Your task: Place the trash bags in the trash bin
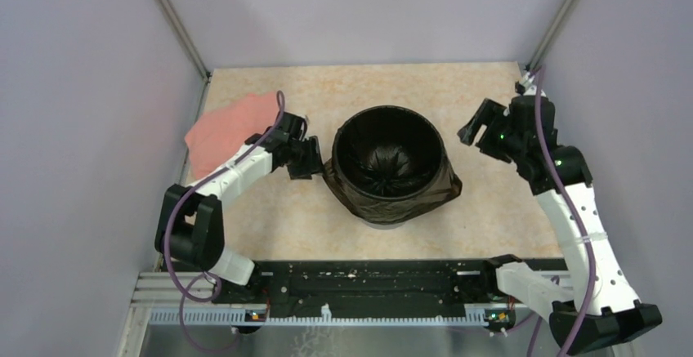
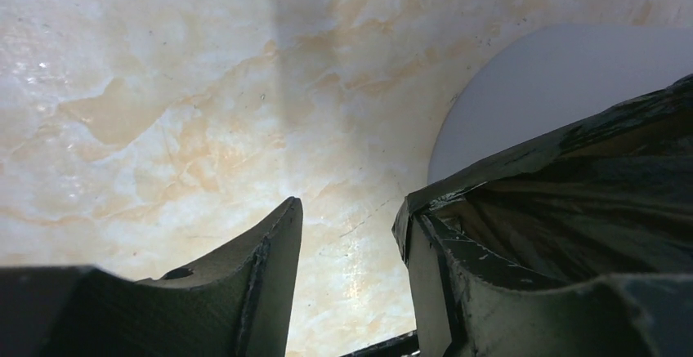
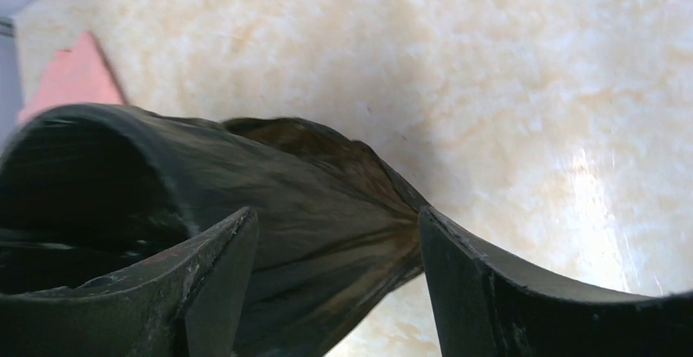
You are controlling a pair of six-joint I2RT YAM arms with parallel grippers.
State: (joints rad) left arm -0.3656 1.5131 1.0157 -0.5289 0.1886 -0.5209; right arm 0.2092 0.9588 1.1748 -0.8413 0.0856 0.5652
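The grey trash bin (image 2: 539, 87) stands mid-table. A glossy black trash bag (image 1: 388, 165) lines its inside and is folded over the rim, hanging down the outer wall. My left gripper (image 1: 315, 158) is at the bin's left side, low by the bag's hanging edge. In the left wrist view its fingers stand apart (image 2: 347, 206) with bare table between them, and the bag's edge (image 2: 572, 202) lies against the outer side of the right finger (image 2: 433, 292). My right gripper (image 1: 470, 128) is open and empty, off to the right of the bin, with the bag (image 3: 327, 202) ahead of it.
A salmon-pink folded cloth (image 1: 229, 124) lies at the back left, behind the left arm, and shows in the right wrist view (image 3: 73, 79). Lilac walls enclose the table on three sides. The black rail (image 1: 368, 287) with the arm bases runs along the near edge.
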